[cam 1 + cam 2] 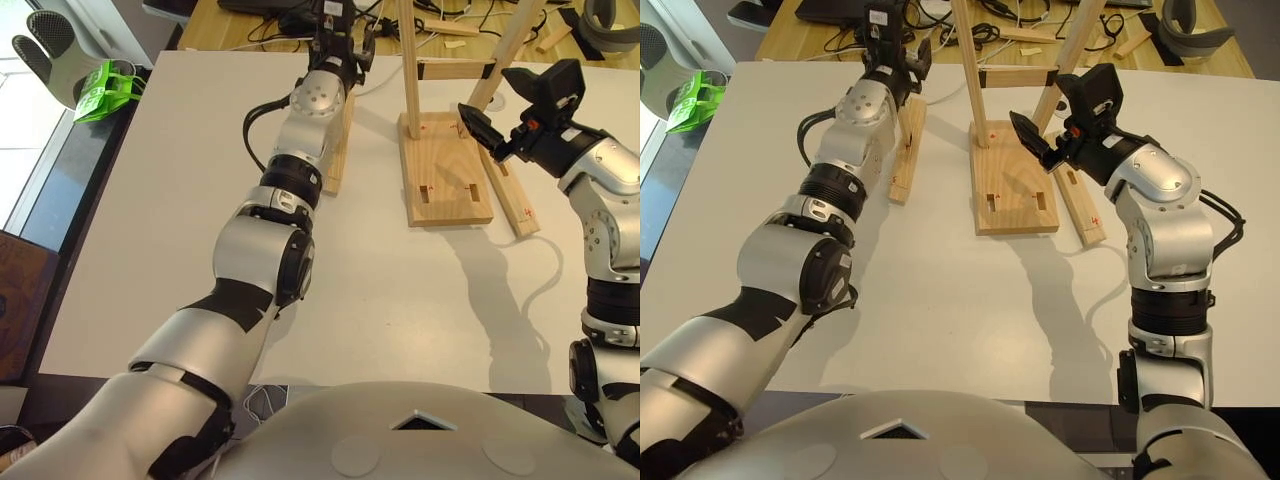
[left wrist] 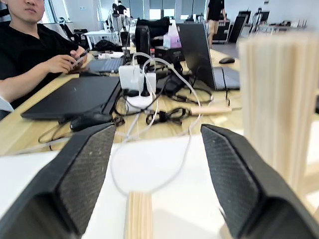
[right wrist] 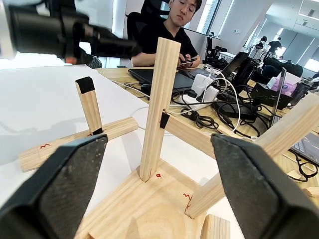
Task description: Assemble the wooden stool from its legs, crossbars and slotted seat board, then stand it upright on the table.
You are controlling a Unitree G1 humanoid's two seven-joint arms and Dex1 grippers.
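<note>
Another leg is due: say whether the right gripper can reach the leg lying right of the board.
Probably yes: the right gripper hovers part open, well above the level of that leg, with nothing between them.

Upright legs [image 1: 409, 60]: tops are cut off by the upper edge.
Wooden bar [image 1: 903, 165]: partly covered by the left arm [image 1: 855, 130].
Red marks [image 1: 421, 128]: too small to be read.

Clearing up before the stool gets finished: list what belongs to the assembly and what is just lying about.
Job: seat board, standing legs, their crossbar, loose leg right of the board, wooden piece by the left arm.
Lying about: green bag; laptop, cables, charger on the desk behind.
</note>
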